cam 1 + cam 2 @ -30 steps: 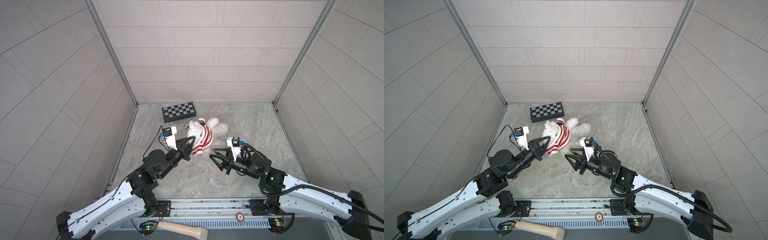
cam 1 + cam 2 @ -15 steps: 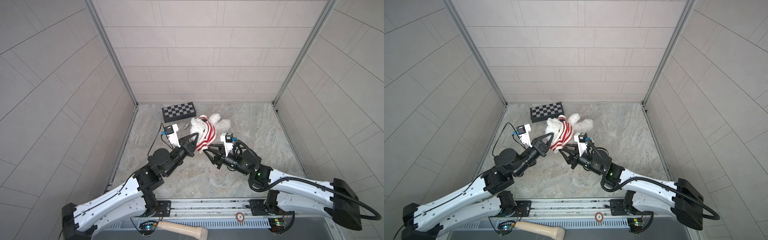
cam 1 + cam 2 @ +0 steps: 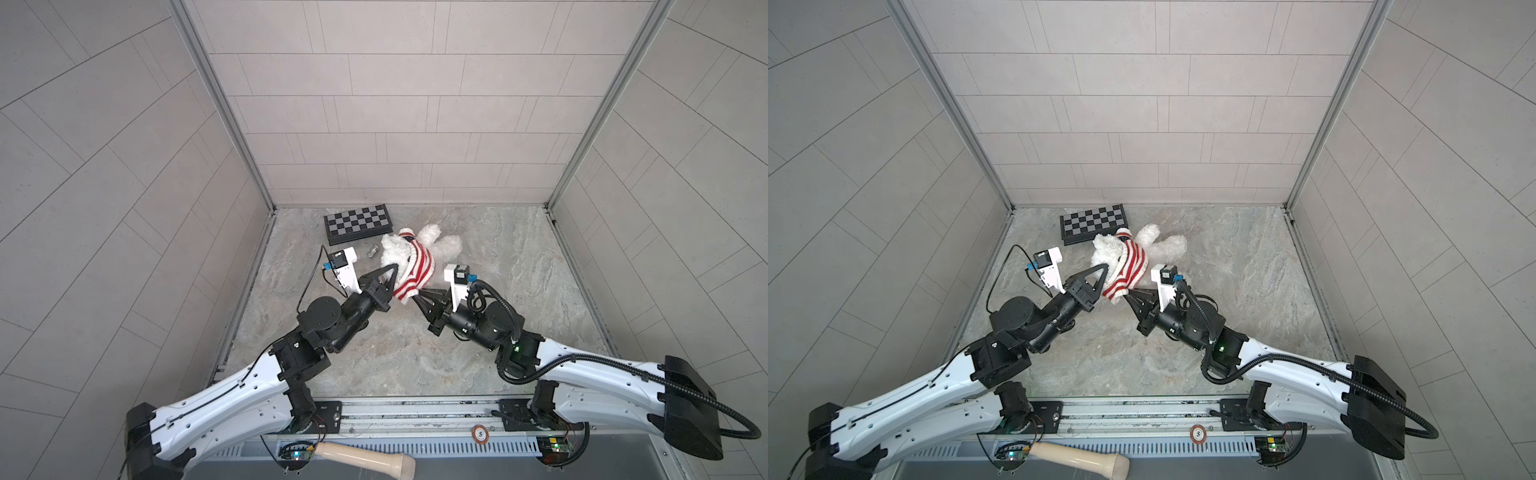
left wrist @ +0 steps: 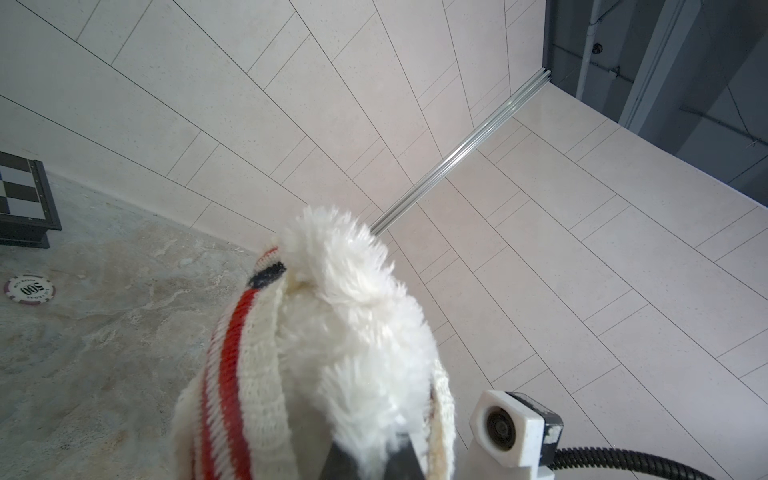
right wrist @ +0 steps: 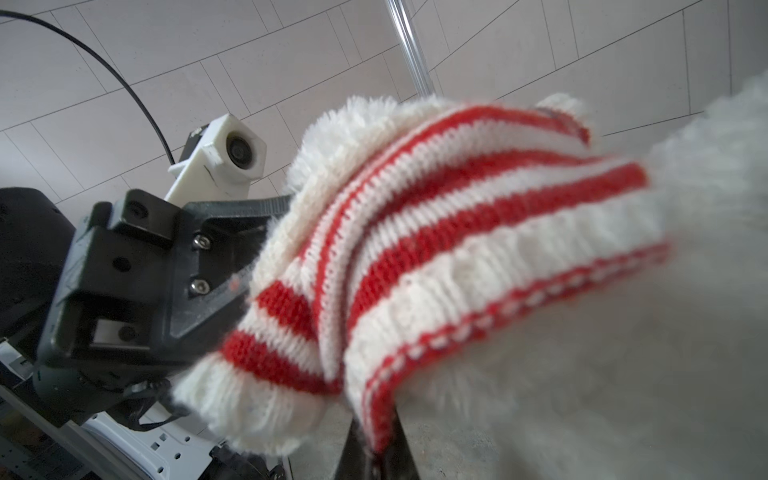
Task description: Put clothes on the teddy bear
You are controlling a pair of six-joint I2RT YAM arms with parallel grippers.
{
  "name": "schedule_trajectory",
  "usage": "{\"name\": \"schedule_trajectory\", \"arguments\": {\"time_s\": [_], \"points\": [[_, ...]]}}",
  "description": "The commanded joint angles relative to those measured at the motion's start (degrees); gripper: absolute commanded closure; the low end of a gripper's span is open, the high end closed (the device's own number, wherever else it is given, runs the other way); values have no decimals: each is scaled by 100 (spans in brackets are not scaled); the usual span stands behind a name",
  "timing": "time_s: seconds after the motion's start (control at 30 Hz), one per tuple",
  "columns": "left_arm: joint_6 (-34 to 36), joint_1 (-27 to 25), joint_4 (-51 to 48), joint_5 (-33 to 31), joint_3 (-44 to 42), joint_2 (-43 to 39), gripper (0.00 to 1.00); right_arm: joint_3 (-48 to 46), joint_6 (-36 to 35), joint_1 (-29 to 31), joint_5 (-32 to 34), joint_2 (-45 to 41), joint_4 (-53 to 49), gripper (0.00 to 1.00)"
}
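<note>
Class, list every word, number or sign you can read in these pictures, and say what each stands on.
"500": on the poker chip, upside down in the left wrist view.
"5": on the round disc on the front rail, in both top views.
The chip's rim lettering is too small to read.

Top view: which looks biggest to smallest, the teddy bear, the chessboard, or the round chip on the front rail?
1. teddy bear, sprawled, only slightly bigger.
2. chessboard, a close second.
3. round chip, clearly smallest.
</note>
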Motion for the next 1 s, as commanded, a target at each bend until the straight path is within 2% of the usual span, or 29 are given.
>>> {"name": "schedule_trajectory", "arguments": {"time_s": [0.0, 0.27, 0.5, 0.7, 0.9, 0.97], "points": [[256, -18, -52, -175, 311, -206, 100, -371, -8, 32, 458, -299, -326, 100], [333, 7, -255, -114, 631, -271, 100, -901, -156, 23, 1305, -426, -1089, 100], [569, 65, -321, 61, 756, -429, 100, -1591, 477, -314, 1317, -697, -888, 100], [1541, 295, -1265, 1077, 1217, -416, 100, -1769, 662, -455, 1378, -1352, -1227, 100], [2081, 861, -2188, 2564, 1654, -364, 100, -2069, 859, -704, 1396, -1714, -1344, 100], [2254, 882, -2463, 2766, 1819, -312, 100, -2067, 835, -755, 1319, -1784, -1477, 100]]}}
